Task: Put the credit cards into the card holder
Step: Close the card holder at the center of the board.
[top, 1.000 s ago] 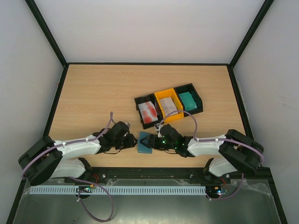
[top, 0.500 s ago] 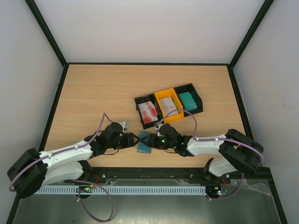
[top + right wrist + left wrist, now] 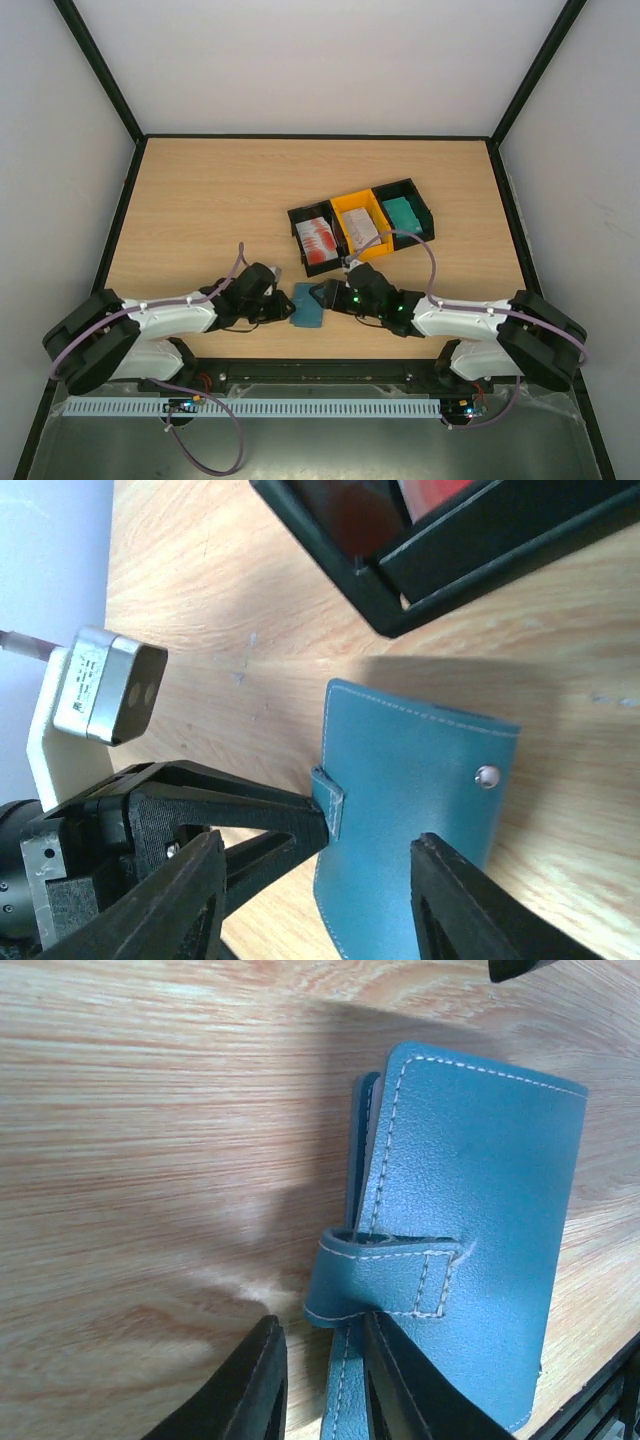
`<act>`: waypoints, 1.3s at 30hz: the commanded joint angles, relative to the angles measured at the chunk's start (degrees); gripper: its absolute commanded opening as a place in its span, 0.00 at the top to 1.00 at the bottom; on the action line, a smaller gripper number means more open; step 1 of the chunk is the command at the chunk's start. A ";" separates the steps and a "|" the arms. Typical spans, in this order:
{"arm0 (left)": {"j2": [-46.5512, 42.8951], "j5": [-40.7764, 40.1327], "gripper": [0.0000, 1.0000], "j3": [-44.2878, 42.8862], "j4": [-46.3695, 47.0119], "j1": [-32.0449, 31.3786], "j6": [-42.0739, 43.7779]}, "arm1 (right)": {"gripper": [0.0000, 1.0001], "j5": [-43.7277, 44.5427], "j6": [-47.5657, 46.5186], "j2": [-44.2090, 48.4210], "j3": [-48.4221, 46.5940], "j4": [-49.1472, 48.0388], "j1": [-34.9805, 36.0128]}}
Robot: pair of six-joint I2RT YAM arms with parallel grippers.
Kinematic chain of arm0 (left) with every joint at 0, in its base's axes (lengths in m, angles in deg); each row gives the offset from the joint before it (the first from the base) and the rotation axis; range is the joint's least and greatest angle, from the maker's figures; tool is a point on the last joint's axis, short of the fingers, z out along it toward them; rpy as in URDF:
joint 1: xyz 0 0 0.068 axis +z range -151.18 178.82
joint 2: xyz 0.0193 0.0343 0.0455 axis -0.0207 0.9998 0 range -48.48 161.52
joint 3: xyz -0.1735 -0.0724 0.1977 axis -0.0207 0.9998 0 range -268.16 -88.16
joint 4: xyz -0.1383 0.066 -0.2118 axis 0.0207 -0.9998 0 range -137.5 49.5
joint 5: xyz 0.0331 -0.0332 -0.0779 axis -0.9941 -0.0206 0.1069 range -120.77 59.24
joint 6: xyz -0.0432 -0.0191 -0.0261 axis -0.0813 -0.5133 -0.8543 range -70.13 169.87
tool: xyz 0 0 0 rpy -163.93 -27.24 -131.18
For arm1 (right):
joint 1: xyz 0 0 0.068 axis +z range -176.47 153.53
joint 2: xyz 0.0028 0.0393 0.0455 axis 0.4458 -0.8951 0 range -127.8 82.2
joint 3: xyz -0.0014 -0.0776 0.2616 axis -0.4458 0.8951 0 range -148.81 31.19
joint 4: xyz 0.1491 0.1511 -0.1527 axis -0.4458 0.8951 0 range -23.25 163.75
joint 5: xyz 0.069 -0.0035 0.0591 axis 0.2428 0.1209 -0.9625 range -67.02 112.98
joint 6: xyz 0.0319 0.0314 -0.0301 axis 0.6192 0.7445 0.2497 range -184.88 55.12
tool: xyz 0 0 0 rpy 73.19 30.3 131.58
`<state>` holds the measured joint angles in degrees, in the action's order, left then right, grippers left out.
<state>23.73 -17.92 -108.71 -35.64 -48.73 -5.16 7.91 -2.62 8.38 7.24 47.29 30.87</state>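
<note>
The blue-teal card holder (image 3: 306,306) lies near the front edge of the table between my two grippers. My left gripper (image 3: 283,307) is at its left edge. In the left wrist view its jaws (image 3: 325,1390) stand narrowly apart around the edge of the holder's (image 3: 470,1210) lower cover, just below the clasp tab (image 3: 385,1285). My right gripper (image 3: 330,298) is open. In the right wrist view it (image 3: 330,890) straddles the holder (image 3: 410,800), which is closed with its snap stud showing. The credit cards sit in the bins: red-and-white (image 3: 316,240), whitish (image 3: 363,228) and green-teal (image 3: 403,213).
Three joined bins stand behind the holder: black (image 3: 296,222), yellow (image 3: 356,203), black (image 3: 415,190). The near corner of the black bin (image 3: 400,600) is close above the holder in the right wrist view. The table's front edge lies just in front of both arms.
The holder has dropped from a raised, tented pose to lying flatter and has shifted slightly left. The left arm swung out and came back to its edge. The right arm has moved slightly right.
</note>
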 commanded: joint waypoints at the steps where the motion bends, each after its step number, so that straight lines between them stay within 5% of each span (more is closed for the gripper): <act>1: 3.26 -2.27 0.77 -0.29 -4.07 0.35 0.96 | 0.48 6.23 0.30 2.15 1.03 6.76 0.16; 9: 5.08 -2.04 0.77 0.00 -3.28 0.35 1.08 | 0.46 -0.56 0.52 -5.27 0.11 2.75 0.14; 14: 5.42 -1.31 0.77 0.75 -2.06 0.35 0.87 | 0.46 -6.49 2.47 -8.96 1.45 -9.80 0.15; 21: 3.19 -1.16 0.75 1.87 -0.09 0.37 0.17 | 0.70 -4.05 4.82 -13.20 1.24 -16.71 0.14; 27: -3.32 -3.71 0.58 -0.69 -2.61 0.37 1.40 | 0.93 1.27 -0.84 -9.07 -4.43 2.03 0.18; 34: -14.79 -18.85 0.45 -10.81 -16.21 0.63 6.89 | 0.98 11.43 -6.79 -0.55 -12.64 40.08 0.19; 39: -16.68 -19.95 0.43 -15.54 -18.26 1.95 10.06 | 0.97 27.41 -4.00 2.91 -20.15 60.93 0.27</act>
<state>7.84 -33.35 -121.28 -48.75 -47.66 0.88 19.34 -7.10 8.58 -7.16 84.68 30.93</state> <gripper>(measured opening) 0.560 0.113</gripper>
